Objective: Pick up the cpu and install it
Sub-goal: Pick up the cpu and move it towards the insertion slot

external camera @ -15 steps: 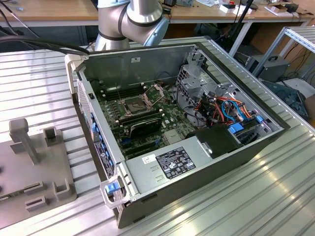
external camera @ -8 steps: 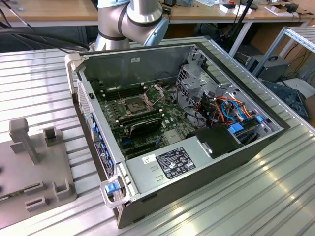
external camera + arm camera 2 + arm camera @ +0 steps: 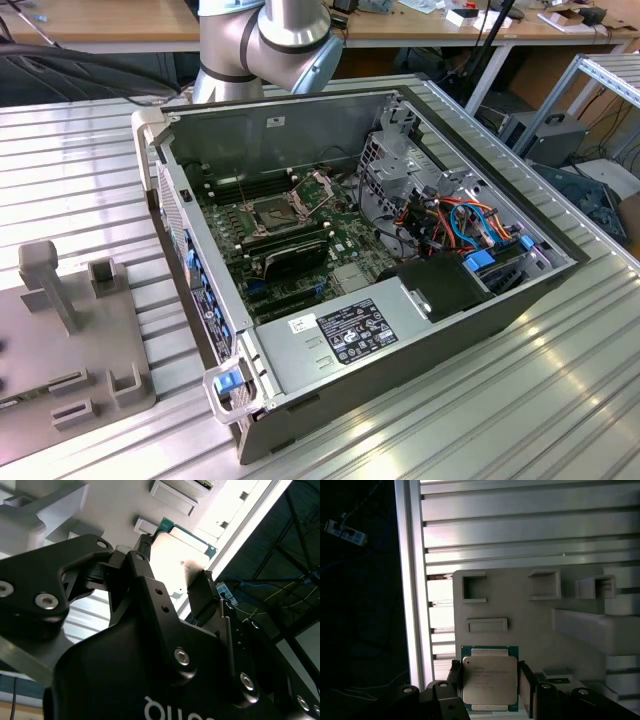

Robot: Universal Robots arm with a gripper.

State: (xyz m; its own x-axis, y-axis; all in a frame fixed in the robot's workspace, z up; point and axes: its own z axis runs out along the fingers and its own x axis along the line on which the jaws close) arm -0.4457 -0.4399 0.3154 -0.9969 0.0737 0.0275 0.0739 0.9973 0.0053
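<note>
gripper (image 3: 490, 666) jaws pinched cpu (image 3: 489, 681) by two opposite edges. Black fingers (image 3: 456, 679) sat flush vs its rim each side, seen in both wrist views. cpu hung well clear of plate.

cpu: thin flat square, dull silver-grey lid, green board showing as a narrow border round it.

plate: matte light-grey slab w/ square open pockets, one shallow rectangular slot and raised blocks. cpu was near the plate edge that ran along the bench (image 3: 530, 535) rim.

bench: shiny ribbed aluminium, long parallel slats w/ grooves. Its rail (image 3: 412, 580) ran just beside the plate, w/ dark space beyond it.

Exterior view:
- case (image 3: 290, 125) lay on bench w/ its side open upward, grey sheet-metal walls rimming it all round.
- Green mobo (image 3: 340, 235) inside, socket (image 3: 272, 213) w/ shiny metal frame about mid-board.
- Orange/blue cables (image 3: 470, 215) bunched toward the exterior view's right.
- Plate sat at the exterior view's left of case, bare slats between them.
- arm (image 3: 265, 40), silver-grey round joint, stood behind case.
</note>
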